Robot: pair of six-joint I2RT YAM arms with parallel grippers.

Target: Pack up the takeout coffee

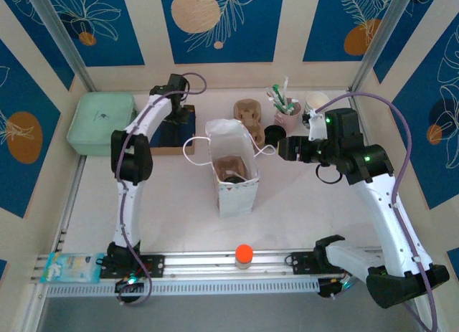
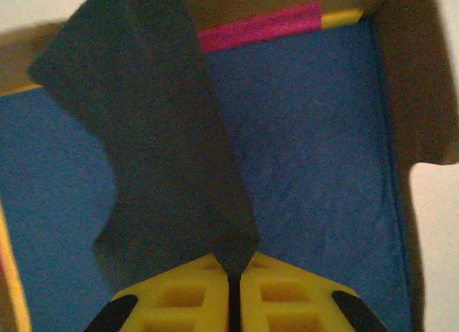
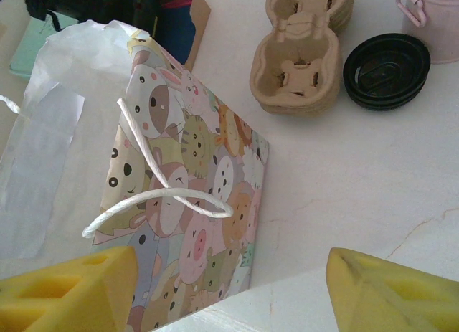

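A paper bag [image 1: 233, 167] printed with cartoon animals [image 3: 201, 203] stands open mid-table. Inside it lies a brown pulp carrier, and on that something with a dark round top [image 1: 234, 178] that looks like the takeout coffee's lid; its cup is hidden. My left gripper [image 1: 179, 118] is at the back over a cardboard box of dark blue napkins [image 2: 315, 131]. It [image 2: 233, 267] is shut on one dark napkin [image 2: 158, 131], which hangs from the pads. My right gripper [image 1: 285, 147] is open beside the bag's right side, with the white cord handle [image 3: 165, 196] just ahead of it [image 3: 233, 289].
A stack of pulp carriers [image 3: 301, 52], a stack of black lids [image 3: 387, 68] and a pink mug [image 3: 437, 16] sit behind the bag on the right. White cups [image 1: 317, 101] stand at the back right. A mint box [image 1: 102, 122] is at the back left, an orange-capped object [image 1: 244, 255] on the front rail.
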